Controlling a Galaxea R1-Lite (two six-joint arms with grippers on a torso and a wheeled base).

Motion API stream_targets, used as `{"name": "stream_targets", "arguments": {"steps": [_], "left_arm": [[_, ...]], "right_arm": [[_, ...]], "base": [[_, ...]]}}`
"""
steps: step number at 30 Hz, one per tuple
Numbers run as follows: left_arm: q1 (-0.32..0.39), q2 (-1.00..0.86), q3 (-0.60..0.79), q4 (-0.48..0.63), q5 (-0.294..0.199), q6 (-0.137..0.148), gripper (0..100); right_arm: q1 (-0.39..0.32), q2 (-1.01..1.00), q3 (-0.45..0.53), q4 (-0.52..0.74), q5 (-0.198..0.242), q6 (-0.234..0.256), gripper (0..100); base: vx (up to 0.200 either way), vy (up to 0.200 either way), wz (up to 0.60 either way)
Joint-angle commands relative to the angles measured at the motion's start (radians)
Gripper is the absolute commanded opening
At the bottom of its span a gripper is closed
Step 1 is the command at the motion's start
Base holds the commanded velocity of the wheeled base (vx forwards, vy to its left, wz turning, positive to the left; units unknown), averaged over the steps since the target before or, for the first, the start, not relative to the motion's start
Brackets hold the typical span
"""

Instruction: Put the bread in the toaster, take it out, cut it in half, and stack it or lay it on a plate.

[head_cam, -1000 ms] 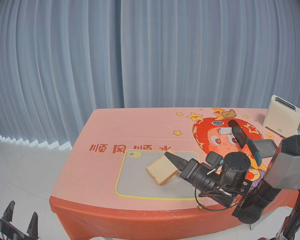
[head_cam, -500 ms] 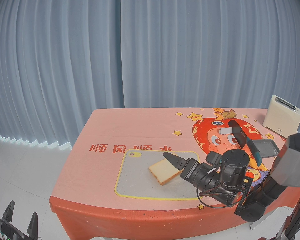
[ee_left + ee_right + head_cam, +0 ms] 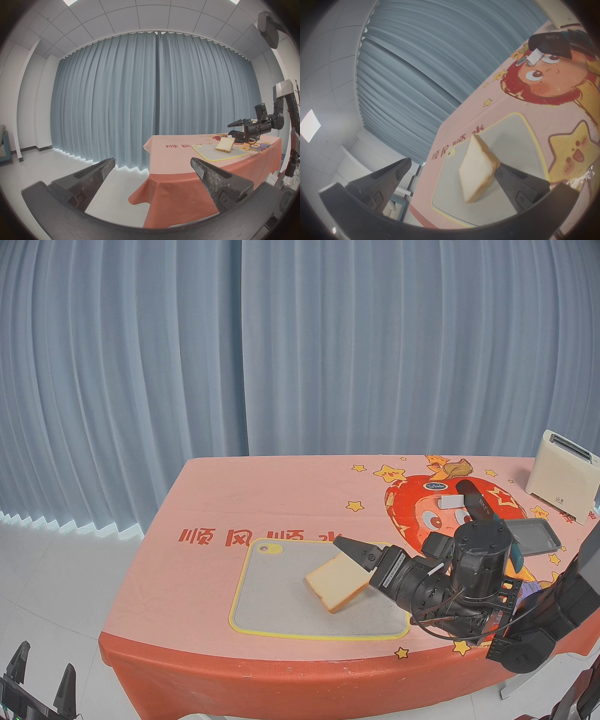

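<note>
Head view: the bread slice [image 3: 337,580] lies tilted on the grey cutting board [image 3: 275,609], one edge propped on a finger of my right gripper [image 3: 453,164] — fingers spread wide, clamping nothing, the other one up above the slice. My right arm crosses in front of the sheathed knife [image 3: 476,502] and hides part of its handle; a small white block [image 3: 449,501] sits just beside the knife. The toaster [image 3: 562,474] stands at the far right of the table [image 3: 250,490], well apart from the board. My left gripper [image 3: 152,161] hangs low off the table's left side — fingers apart, empty.
</note>
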Motion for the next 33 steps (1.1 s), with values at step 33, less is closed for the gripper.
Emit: {"name": "stream_targets", "arguments": {"steps": [33], "left_arm": [[0.000, -0.005, 0.018, 0.000, 0.001, 0.000, 100]], "right_arm": [[0.051, -0.115, -0.044, 0.390, 0.045, 0.139, 100]], "base": [[0.000, 0.000, 0.00]]}}
